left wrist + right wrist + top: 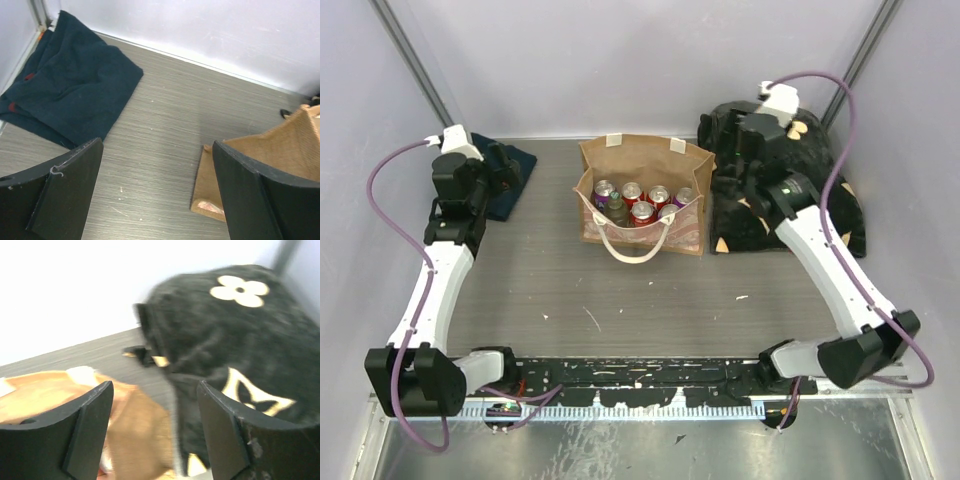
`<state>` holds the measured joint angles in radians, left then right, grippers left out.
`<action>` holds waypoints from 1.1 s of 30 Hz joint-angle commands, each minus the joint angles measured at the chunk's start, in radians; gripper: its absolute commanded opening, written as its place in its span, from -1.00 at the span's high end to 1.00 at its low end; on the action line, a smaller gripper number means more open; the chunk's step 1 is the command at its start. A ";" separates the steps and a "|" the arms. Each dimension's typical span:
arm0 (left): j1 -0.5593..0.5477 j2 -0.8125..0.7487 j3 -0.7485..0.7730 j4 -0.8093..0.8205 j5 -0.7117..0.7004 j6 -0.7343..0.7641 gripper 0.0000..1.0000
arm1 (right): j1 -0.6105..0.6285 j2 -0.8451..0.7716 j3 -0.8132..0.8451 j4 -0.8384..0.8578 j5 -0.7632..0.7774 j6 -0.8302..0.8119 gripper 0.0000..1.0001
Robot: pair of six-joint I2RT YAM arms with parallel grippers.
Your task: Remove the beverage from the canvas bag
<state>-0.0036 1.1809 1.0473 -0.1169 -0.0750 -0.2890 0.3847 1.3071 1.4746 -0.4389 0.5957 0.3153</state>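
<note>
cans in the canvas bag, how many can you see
6 cans in the canvas bag: four in a back row, two in front. Others may be hidden below.

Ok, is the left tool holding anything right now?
No, the left tool is open, with only the table showing between its fingers and the canvas bag off to the side.

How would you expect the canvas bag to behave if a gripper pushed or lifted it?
The canvas bag will probably flex rather than stay rigid: its fabric walls bow and its cream handle droops onto the table. It is likely heavy for its size, since several cans fill it. Standing boxy and upright, it seems unlikely to tip.
</note>
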 commanded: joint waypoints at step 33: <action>-0.102 0.016 -0.184 0.368 0.397 -0.264 -0.92 | 0.411 0.150 -0.327 0.036 -0.016 -0.005 -0.74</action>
<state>-0.0849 1.1862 0.8558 0.1978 0.2394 -0.5728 0.7898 1.5066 1.2251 -0.4034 0.5594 0.2905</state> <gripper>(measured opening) 0.992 0.861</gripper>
